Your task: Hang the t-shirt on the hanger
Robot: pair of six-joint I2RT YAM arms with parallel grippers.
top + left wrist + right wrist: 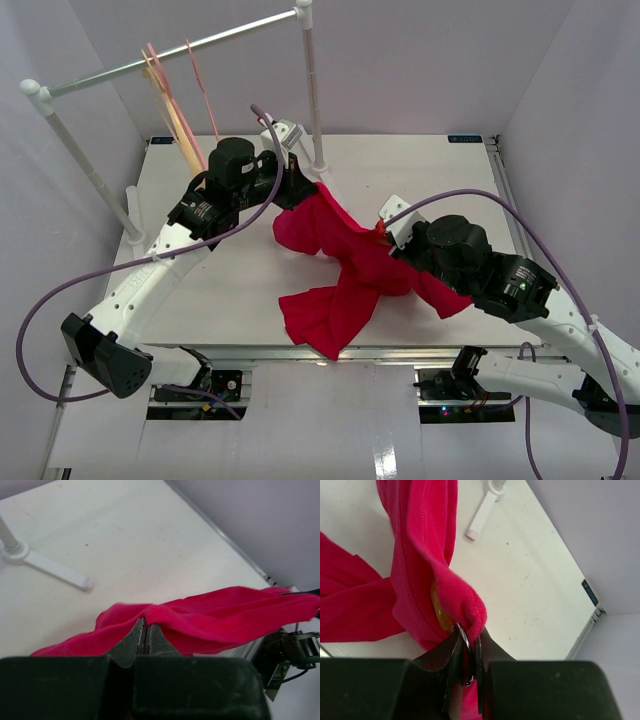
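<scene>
Red t-shirt [350, 270] strung taut, left gripper [146, 626] at eleven o'clock pinched shut on a fold, right gripper [468, 636] at three o'clock clamped on a hanger's metal hook.

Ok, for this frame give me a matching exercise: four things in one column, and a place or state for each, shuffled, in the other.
Things:
1. t-shirt
2. pink hangers
3. left gripper
4. rack foot

Place or state:
a. hanging from the rail
b. white, lying flat on the table
c. shut on cloth
d. red, stretched out over the table

Pairs: 1-d, 2-a, 3-c, 4-b
</scene>
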